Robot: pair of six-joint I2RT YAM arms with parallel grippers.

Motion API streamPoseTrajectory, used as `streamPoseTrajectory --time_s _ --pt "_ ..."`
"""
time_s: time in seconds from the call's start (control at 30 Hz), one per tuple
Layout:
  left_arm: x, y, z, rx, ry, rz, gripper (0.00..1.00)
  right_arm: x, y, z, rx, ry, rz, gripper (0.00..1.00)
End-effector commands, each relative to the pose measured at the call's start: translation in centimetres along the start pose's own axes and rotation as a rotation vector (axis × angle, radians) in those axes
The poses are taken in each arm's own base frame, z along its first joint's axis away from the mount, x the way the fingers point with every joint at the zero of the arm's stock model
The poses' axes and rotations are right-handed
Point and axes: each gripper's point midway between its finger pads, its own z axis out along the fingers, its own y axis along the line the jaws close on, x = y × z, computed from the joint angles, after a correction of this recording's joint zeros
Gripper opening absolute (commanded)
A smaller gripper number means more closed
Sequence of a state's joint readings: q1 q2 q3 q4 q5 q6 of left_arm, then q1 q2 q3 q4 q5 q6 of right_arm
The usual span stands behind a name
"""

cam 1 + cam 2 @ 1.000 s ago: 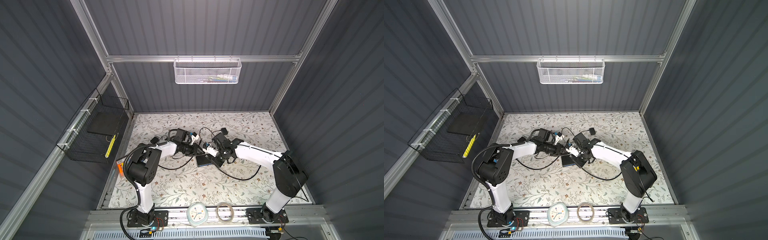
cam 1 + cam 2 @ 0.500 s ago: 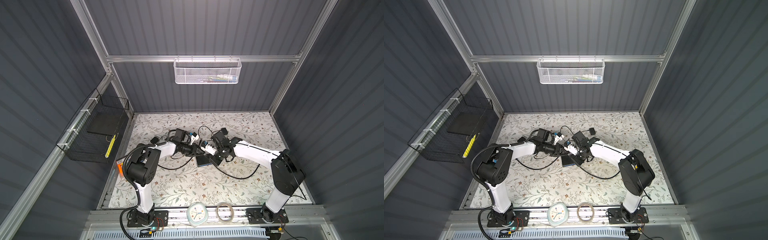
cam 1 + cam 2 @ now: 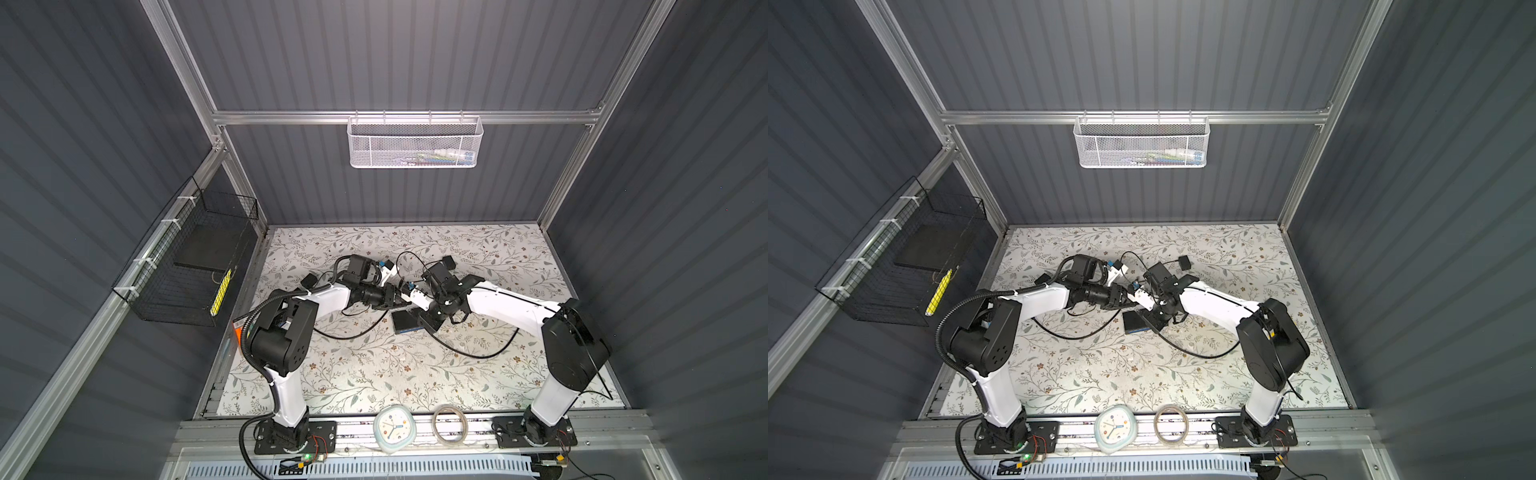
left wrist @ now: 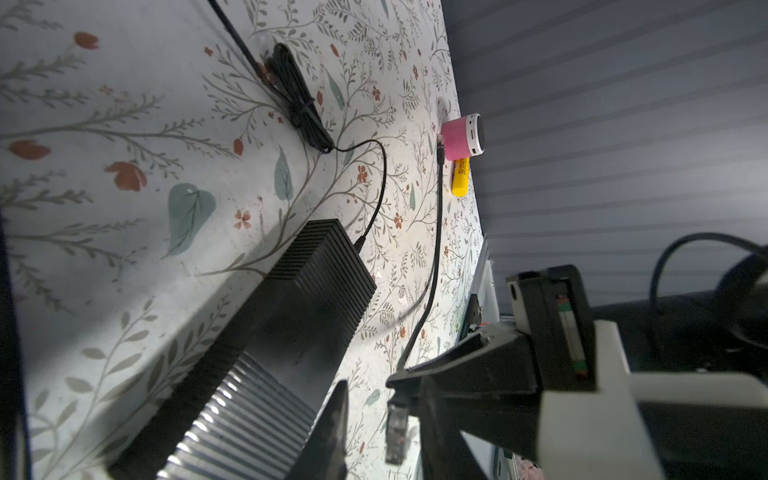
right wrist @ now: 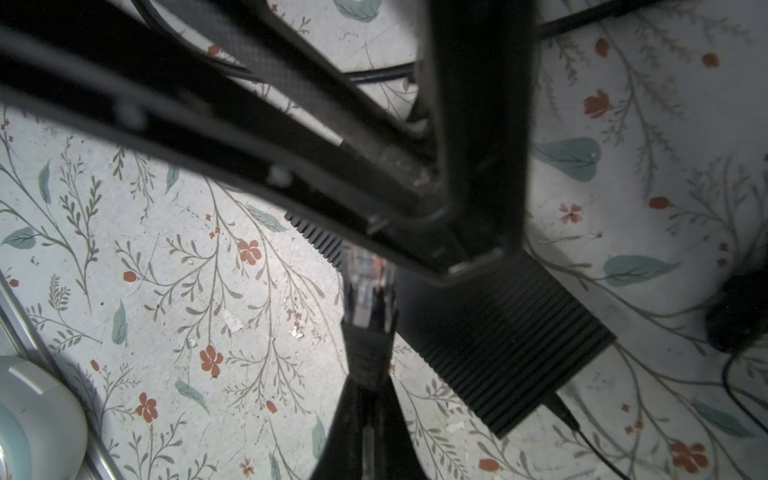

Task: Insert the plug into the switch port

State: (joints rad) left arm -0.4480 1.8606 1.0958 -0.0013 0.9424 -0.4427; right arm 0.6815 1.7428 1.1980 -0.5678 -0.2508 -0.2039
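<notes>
Right wrist view: the right gripper point(image 5: 368, 390), fingers clamped on the cable boot point(image 5: 368, 351), holds the clear RJ45 plug point(image 5: 368, 291) in the air by the left gripper's fingers at frame centre — port hidden, plug judged unseated; left gripper point(image 3: 397, 300) fingers apart — alignment remains.

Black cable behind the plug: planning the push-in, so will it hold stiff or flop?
Probably floppy: the cable lies in a loose curve across the mat. The short plug held by the right gripper should act rigid.
</notes>
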Motion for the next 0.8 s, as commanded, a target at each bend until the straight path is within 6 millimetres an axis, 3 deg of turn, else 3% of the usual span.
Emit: streamPoseTrajectory --time_s 0.0,0.37,0.77 --pt "0.5 -1.0 -0.5 0.043 0.01 0.002 0.29 -0.9 -0.1 0.3 -0.005 -0.013 0.005 0.0" --pt "1.1 -0.5 -0.2 0.049 0.026 -0.001 0.26 -1.7 -0.5 0.2 0.0 -0.031 0.007 0.0" --pt "1.2 -0.6 -0.2 0.051 0.028 -0.004 0.09 -1.9 -0.8 0.4 0.009 -0.033 0.006 0.0"
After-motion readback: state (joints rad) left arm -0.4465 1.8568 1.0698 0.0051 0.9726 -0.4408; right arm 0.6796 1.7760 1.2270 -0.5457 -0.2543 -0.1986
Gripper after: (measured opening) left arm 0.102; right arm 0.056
